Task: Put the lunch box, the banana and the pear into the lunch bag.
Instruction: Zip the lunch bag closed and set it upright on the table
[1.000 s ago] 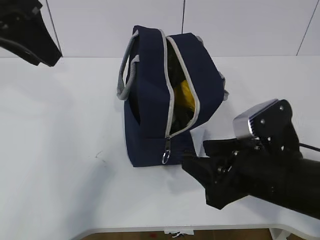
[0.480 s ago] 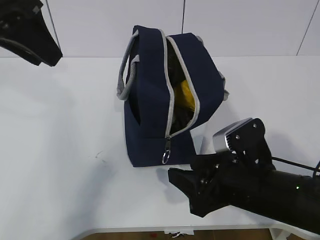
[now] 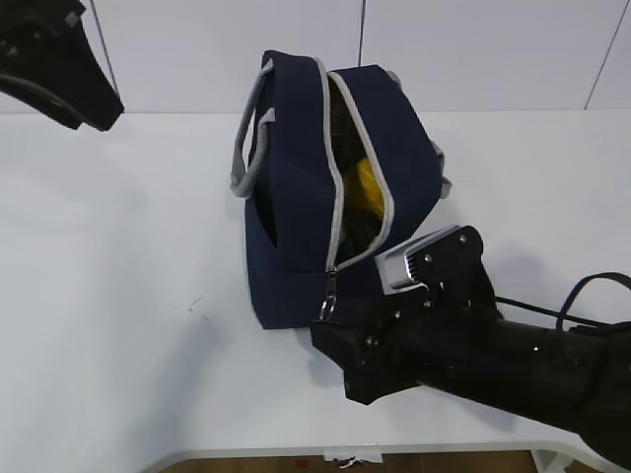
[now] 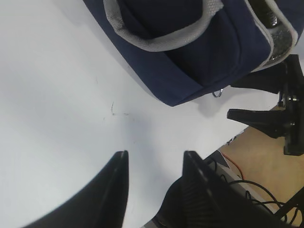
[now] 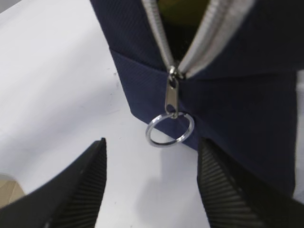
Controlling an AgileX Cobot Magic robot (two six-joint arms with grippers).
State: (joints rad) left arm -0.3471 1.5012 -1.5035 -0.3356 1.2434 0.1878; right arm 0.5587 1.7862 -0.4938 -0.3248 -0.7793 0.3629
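Observation:
The navy lunch bag (image 3: 296, 197) stands on the white table (image 3: 118, 246) with its grey zipper parted. Something yellow (image 3: 367, 187) shows inside; whether it is the banana or the pear I cannot tell. The lunch box is hidden. My right gripper (image 5: 153, 142) is open and low at the bag's front. The zipper's ring pull (image 5: 170, 129) hangs just ahead of the tips, touching neither finger. In the exterior view the right gripper (image 3: 330, 340) sits just below the ring pull (image 3: 325, 307). My left gripper (image 4: 156, 154) is open over bare table, away from the bag (image 4: 190, 42).
The left arm (image 3: 54, 64) hangs high at the far left. A faint scratch (image 3: 192, 305) marks the table left of the bag. The table's front edge (image 3: 296, 455) runs close behind the right arm. Cables and floor (image 4: 251, 161) lie beyond that edge.
My right gripper has moved left along the bag's front, from the right of the ring pull to right below it. The left arm and the bag have not moved.

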